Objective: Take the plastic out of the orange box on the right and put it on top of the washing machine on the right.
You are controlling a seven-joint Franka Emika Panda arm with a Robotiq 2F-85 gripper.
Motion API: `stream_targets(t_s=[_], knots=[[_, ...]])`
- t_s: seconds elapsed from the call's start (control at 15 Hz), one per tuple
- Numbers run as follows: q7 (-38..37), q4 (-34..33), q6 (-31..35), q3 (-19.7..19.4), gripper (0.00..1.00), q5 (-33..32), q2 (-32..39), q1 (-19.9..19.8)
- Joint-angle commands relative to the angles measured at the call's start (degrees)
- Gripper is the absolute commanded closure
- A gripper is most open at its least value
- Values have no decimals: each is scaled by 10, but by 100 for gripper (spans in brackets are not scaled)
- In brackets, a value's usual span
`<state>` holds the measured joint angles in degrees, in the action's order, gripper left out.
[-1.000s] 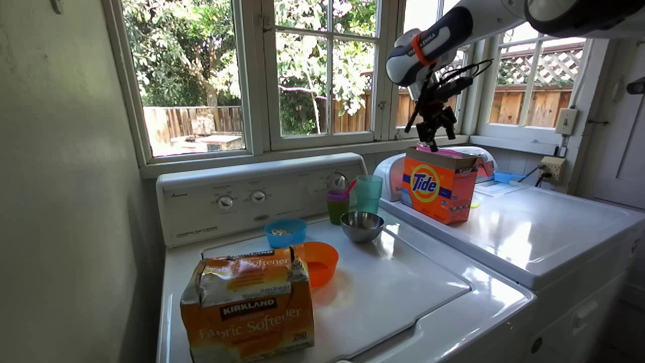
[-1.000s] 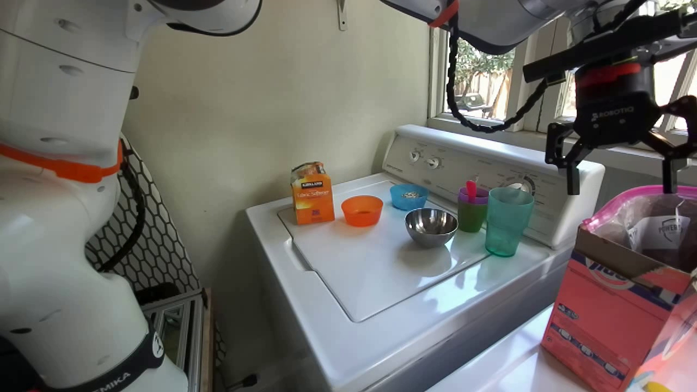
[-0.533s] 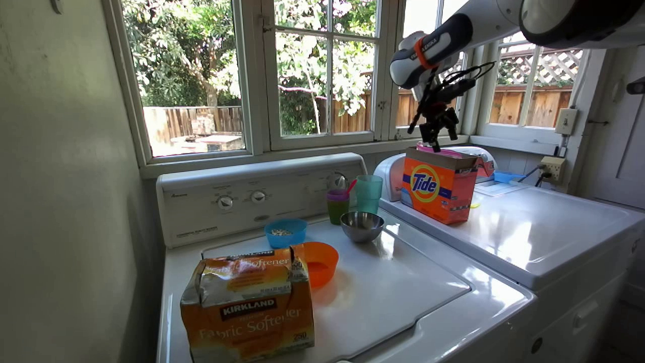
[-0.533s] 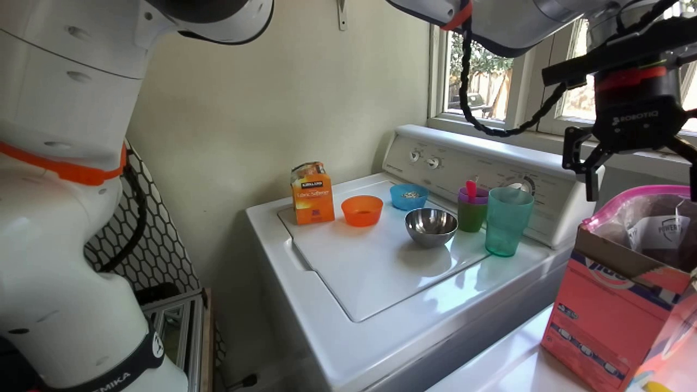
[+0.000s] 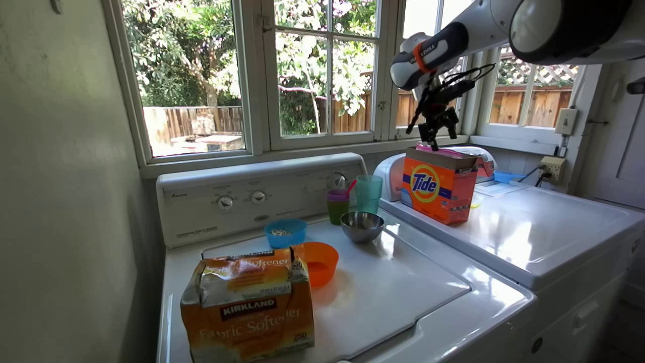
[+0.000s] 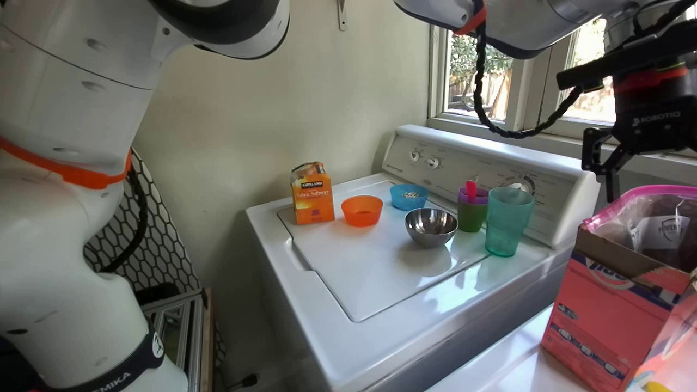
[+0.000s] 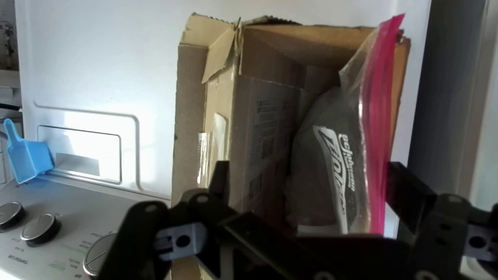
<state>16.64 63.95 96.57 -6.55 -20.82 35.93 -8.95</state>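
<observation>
The plastic is a clear zip bag with a pink top edge (image 7: 377,116), upright inside the open orange Tide box (image 5: 438,191). The pink edge stands above the box rim, and the bag (image 6: 661,228) shows printed labels; its lower part is hidden in the box. The box stands on the white machine on the right (image 5: 549,227). My gripper (image 7: 309,173) is open and empty, pointing down above the box. In the wrist view the pink edge lies between the fingers, close to the right-hand one. In an exterior view only one finger (image 6: 611,182) shows; the rest is cut off.
The left machine holds a teal cup (image 6: 509,220), a green and purple cup (image 6: 471,209), a metal bowl (image 6: 431,227), blue and orange bowls and a Kirkland box (image 5: 247,307). A blue scoop (image 7: 29,155) lies by the right machine's panel. Windows stand behind.
My gripper has shifted toward the right edge of an exterior view and sits slightly lower there. It stays open. The box and the bag have not moved.
</observation>
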Motion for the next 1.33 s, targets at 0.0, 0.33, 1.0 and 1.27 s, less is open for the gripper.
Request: stream_targets(t_s=[0.0, 0.33, 1.0, 1.27], knots=[[-28, -49, -10, -7, 0, 18, 32, -6], [-73, -75, -16, -19, 0, 15, 56, -3], [-70, -88, -28, -12, 32, 25, 80, -6], [-71, -89, -28, -11, 65, 26, 80, -6]])
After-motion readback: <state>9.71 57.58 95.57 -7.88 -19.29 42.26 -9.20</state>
